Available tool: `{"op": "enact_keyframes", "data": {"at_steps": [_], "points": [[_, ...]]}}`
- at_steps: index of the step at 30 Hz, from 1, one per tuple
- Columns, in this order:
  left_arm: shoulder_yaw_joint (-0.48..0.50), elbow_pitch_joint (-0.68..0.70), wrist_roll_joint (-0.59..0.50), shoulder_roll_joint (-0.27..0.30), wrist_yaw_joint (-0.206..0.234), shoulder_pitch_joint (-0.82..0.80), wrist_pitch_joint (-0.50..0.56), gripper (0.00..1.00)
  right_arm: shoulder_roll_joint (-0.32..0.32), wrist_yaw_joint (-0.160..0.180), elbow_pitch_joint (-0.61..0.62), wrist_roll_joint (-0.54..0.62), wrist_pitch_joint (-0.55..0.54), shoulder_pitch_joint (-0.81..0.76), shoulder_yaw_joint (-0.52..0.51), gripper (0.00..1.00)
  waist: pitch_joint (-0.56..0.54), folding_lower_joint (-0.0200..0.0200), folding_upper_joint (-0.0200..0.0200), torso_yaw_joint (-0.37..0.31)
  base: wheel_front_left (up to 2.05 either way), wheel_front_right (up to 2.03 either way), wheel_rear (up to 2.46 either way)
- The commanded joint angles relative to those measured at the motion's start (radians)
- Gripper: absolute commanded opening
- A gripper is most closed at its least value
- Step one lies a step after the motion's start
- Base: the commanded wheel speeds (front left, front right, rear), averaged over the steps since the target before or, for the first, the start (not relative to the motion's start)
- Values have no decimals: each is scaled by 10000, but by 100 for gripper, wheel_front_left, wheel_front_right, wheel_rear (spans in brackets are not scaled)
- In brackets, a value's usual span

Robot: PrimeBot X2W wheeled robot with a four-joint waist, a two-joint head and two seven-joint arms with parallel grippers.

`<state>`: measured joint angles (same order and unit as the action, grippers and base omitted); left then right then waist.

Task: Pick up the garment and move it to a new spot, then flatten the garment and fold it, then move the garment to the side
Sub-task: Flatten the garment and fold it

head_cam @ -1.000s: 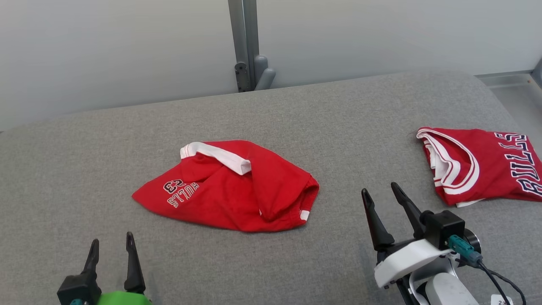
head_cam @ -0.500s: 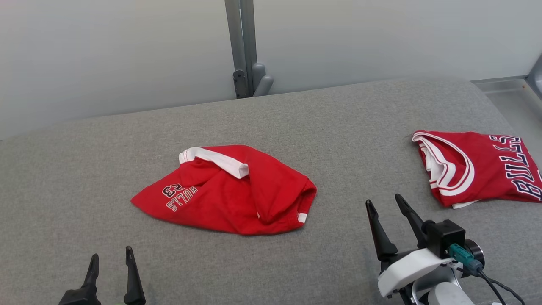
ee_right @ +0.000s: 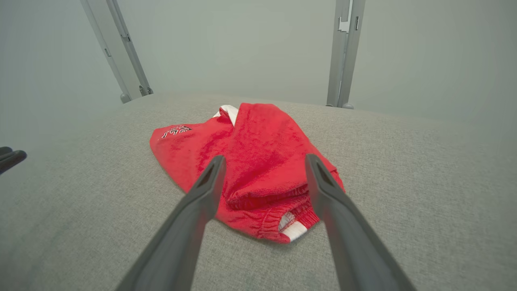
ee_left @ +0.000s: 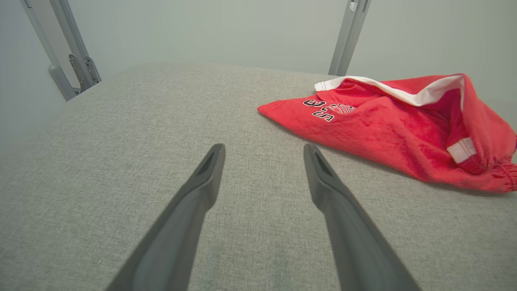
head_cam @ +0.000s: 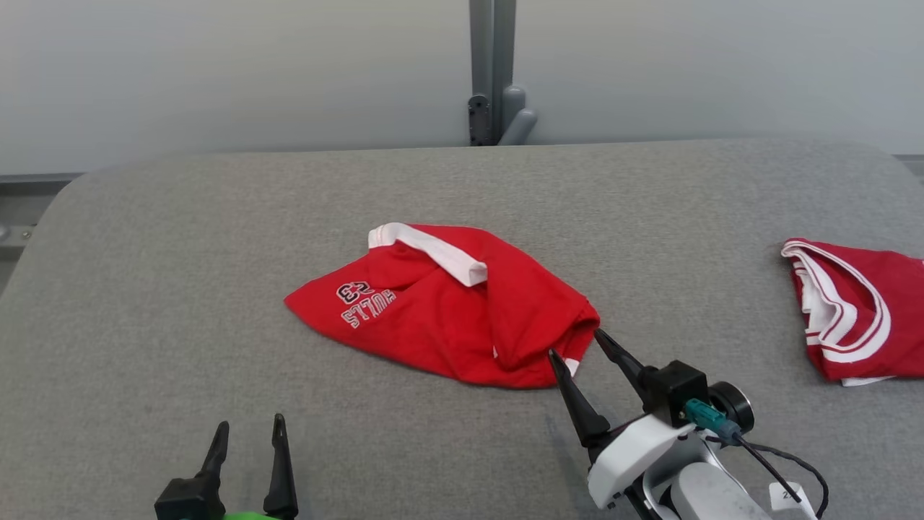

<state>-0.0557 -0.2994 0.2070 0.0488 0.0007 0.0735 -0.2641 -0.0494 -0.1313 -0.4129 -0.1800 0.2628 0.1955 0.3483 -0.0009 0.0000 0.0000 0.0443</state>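
**Garment.** The red garment (head_cam: pixel 447 307) lies crumpled near the middle of the tabletop (head_cam: pixel 216 238), about midway between the far and near edges. A white band (head_cam: pixel 433 249) runs along its far side, folded over. Dark lettering with a white outline and the number 23 (head_cam: pixel 364 303) appear upside down in the head view, on the part nearest the left edge. A gathered hem with a white patch forms its near right end.

**Right gripper.** The right gripper (head_cam: pixel 575 345) is at that hem, its fingers spread apart and holding nothing. In the right wrist view the two fingers (ee_right: pixel 202 194) straddle the hem. Whether the tips touch the cloth cannot be told.

**Left gripper.** The left gripper (head_cam: pixel 250 422) sits near the near edge, left of the garment and well apart from it. Its fingers are parted and empty over bare fabric.

**Second item.** A red jersey (head_cam: pixel 859 318) with white trim lies at the right edge, well apart from the garment and partly cut off by the picture.

**Surface.** The tabletop is covered in grey woven fabric, with rounded far corners.

**Room.** A plain pale grey wall (head_cam: pixel 216 72) stands behind the far edge. A grey metal post (head_cam: pixel 492 65) rises against it, with a bracket at its base. A second, slanted post (ee_left: pixel 60 48) shows in the left wrist view.
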Motion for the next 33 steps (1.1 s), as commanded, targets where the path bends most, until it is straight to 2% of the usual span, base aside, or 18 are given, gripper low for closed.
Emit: {"op": "enact_keyframes", "data": {"at_steps": [1,5,10,21,22,23,25,26,33], "points": [[-37,-50,60,36,-7,-139,4,100,-36,12,-192,83,27,273,49,100,326,0,0,959,0,0,0],[-202,-85,121,36,-52,-254,4,100,-32,12,-751,206,27,686,-144,100,595,0,0,1729,0,0,0],[-307,-41,218,33,-17,-405,4,100,-34,14,-1377,436,27,1227,-361,100,990,0,0,2342,0,0,0],[-715,-45,549,34,145,-740,4,100,-37,14,-2623,1001,27,1917,-940,98,1382,0,0,2690,0,0,0],[-720,-17,535,34,152,-761,4,100,-38,14,-2691,1022,27,1958,-958,92,1385,0,0,2682,0,0,0],[-721,-14,530,34,165,-753,6,100,-40,14,-2739,1065,27,1994,-985,76,1385,0,0,2672,0,0,0],[-719,-7,532,35,185,-796,4,100,-36,14,-2763,1074,27,2032,-1068,22,1385,0,0,2649,0,0,0],[-703,10,546,35,179,-833,4,100,-38,14,-2671,1048,27,2037,-1113,0,1382,0,0,2634,0,0,0],[-539,53,540,35,207,-657,4,100,-35,14,-1730,700,27,1668,-1697,0,1208,0,0,2304,0,0,0]]}}
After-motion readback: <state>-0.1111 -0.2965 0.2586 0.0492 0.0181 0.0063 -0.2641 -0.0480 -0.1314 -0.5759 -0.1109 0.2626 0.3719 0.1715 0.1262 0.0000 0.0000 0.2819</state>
